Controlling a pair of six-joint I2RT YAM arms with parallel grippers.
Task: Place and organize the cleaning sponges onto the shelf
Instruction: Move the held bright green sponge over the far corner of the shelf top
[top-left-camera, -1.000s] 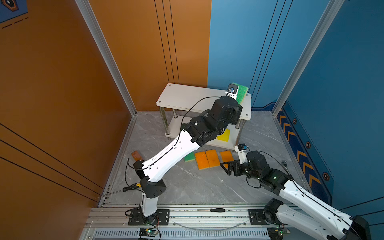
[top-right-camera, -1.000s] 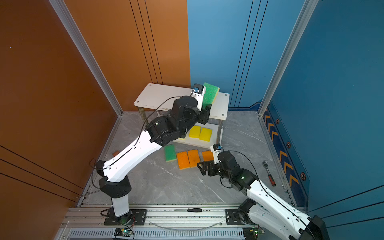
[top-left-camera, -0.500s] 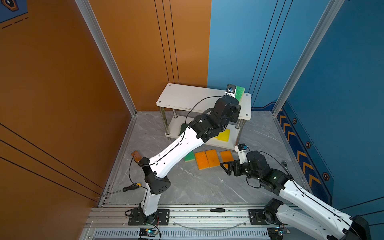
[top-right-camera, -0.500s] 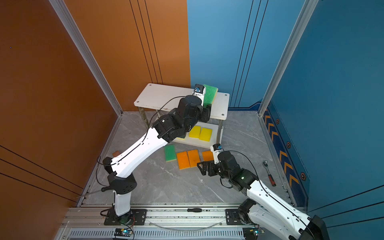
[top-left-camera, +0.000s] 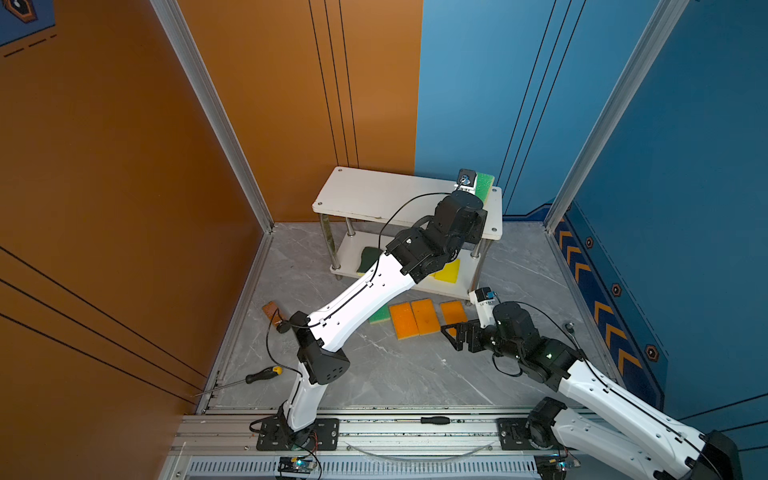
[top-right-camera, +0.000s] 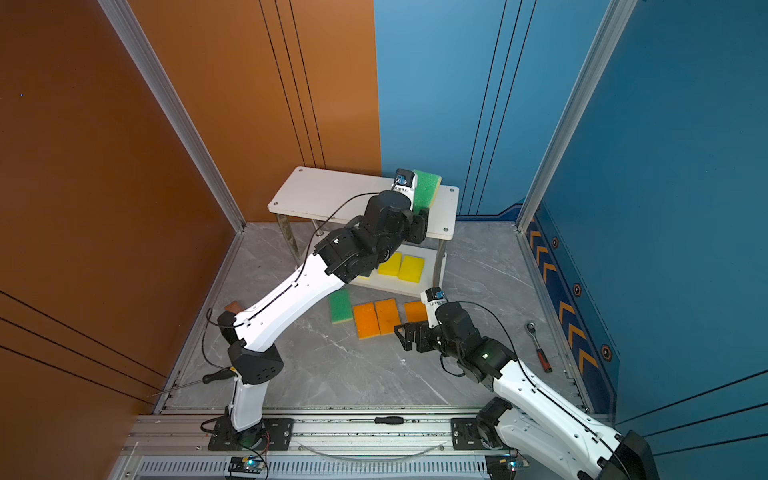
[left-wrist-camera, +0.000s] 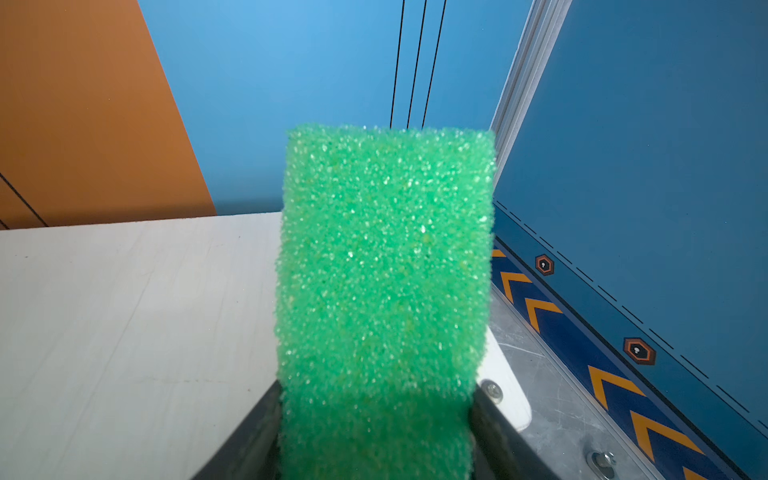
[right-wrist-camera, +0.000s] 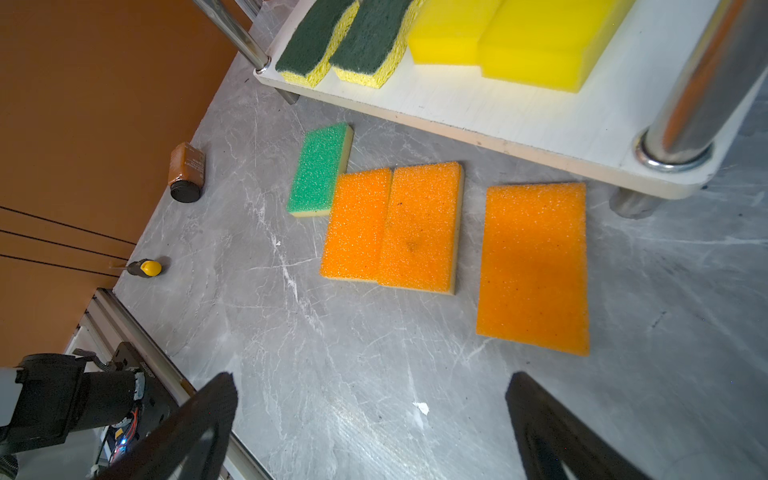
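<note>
A grey marbled tabletop (right-wrist-camera: 374, 353) carries a two-tier shelf (top-left-camera: 374, 195) of white boards on shiny metal posts (right-wrist-camera: 685, 83). On the lower board (right-wrist-camera: 519, 112) lie two dark-green wavy-edged sponges (right-wrist-camera: 318, 39) (right-wrist-camera: 372, 37) side by side, and next to them two plain yellow sponges (right-wrist-camera: 449, 33) (right-wrist-camera: 540, 45), pressed together.

In front of the shelf, flat on the tabletop, lies a light-green-topped sponge (right-wrist-camera: 320, 168). It touches the first of two orange-topped sponges (right-wrist-camera: 357, 224) (right-wrist-camera: 422, 226) that lie edge to edge. A third orange-topped sponge (right-wrist-camera: 534, 266) lies apart from them, near a shelf foot.

Near the orange wall lie a brown bottle (right-wrist-camera: 187, 172) and a yellow-capped screwdriver (right-wrist-camera: 143, 268). A red-handled ratchet (top-right-camera: 538, 347) lies near the blue wall.
</note>
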